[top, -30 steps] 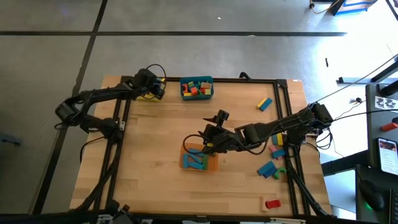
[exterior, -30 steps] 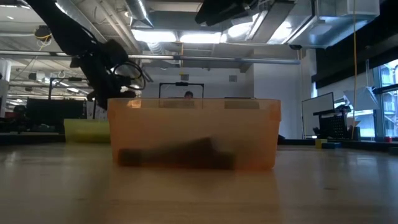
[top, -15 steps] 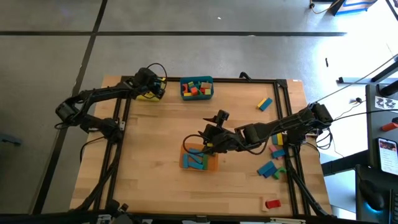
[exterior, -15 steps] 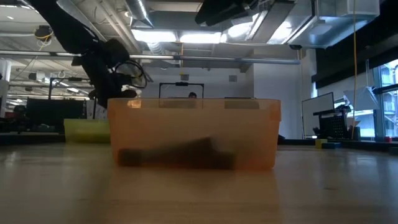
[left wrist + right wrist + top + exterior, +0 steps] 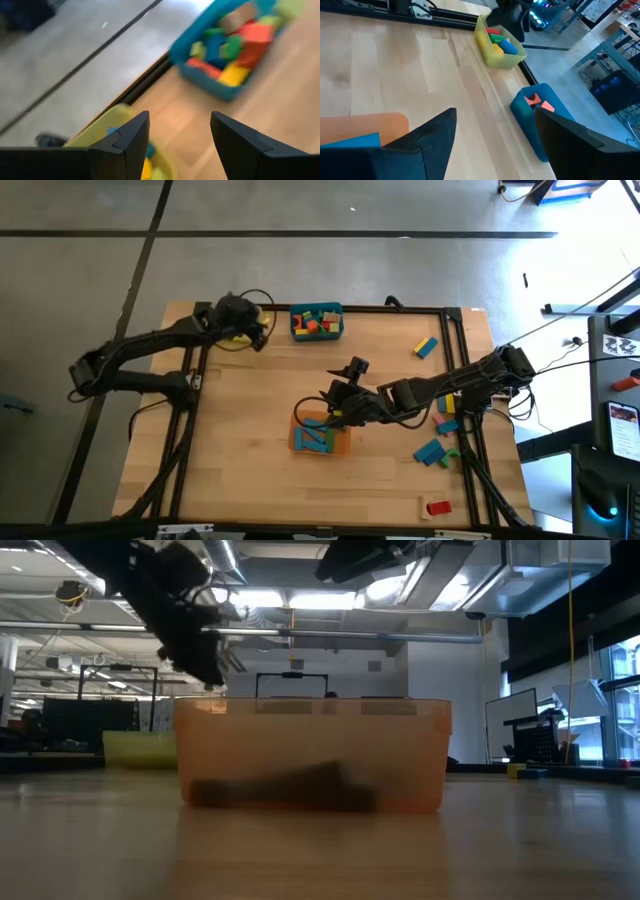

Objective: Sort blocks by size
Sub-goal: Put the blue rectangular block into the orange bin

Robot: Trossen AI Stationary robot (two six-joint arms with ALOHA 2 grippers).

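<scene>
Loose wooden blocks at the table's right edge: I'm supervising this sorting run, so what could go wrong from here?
1. The loose wooden blocks lie beside the table's frame rail, so a sweeping arm may push one off.
2. The right hand hangs open over the orange plastic bin; dropping lower could catch its rim.
3. The left hand, open, sits between the yellow bin and the teal bin, and might clip either.

The worktop (image 5: 250, 410) is pale wood with a smooth, faintly sheened grain, framed by matt black metal rails (image 5: 190, 380). The orange bin (image 5: 310, 755) looks like translucent plastic. The blocks (image 5: 433, 450) are painted wood. The teal bin (image 5: 537, 122) appears matt plastic.
</scene>
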